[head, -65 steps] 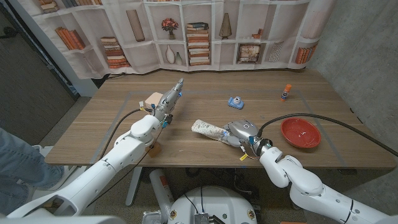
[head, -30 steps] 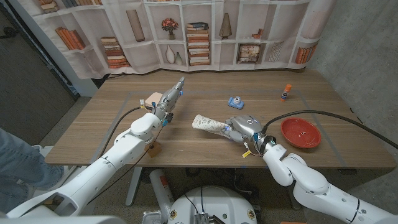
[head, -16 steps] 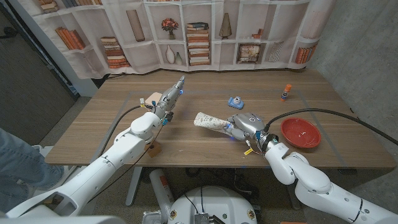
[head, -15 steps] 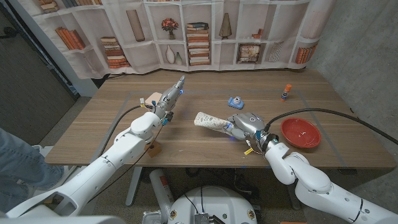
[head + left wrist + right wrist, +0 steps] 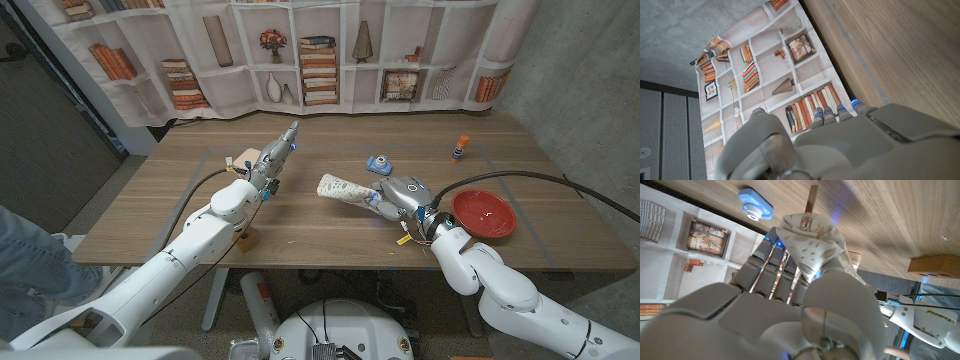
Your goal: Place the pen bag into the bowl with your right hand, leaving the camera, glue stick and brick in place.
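Pen bag (image 5: pixel 345 189) is held in the right hand (image 5: pixel 402 193), above the worktop (image 5: pixel 330 235) near its middle. Its long axis runs roughly left to right across the head view; the free end points toward the robot's left and slightly away from the robot, and the other end is buried in the hand. The bag is cream with a small printed pattern.

Right-hand fingers (image 5: pixel 771 265) are curled around the bag, thumb on one side and the others on the opposite side. In the right wrist view the bag (image 5: pixel 812 245) juts out past the fingertips, with a thin tan tab at its tip; this tab cannot be made out in the head view.

Red bowl (image 5: pixel 483 213) sits on the worktop to the robot's right of the hand, near but apart from it. Blue camera (image 5: pixel 378 163) lies just beyond the hand, not touching the bag; it shows in the right wrist view (image 5: pixel 755 209) as well. Glue stick (image 5: pixel 459 149) stands farther back on the right. Brick (image 5: pixel 251 158) lies by the left hand (image 5: pixel 277 158).

Left hand stands over the worktop with fingers extended and holding nothing. The left wrist view shows its palm and thumb against the bookshelf backdrop (image 5: pixel 765 75).
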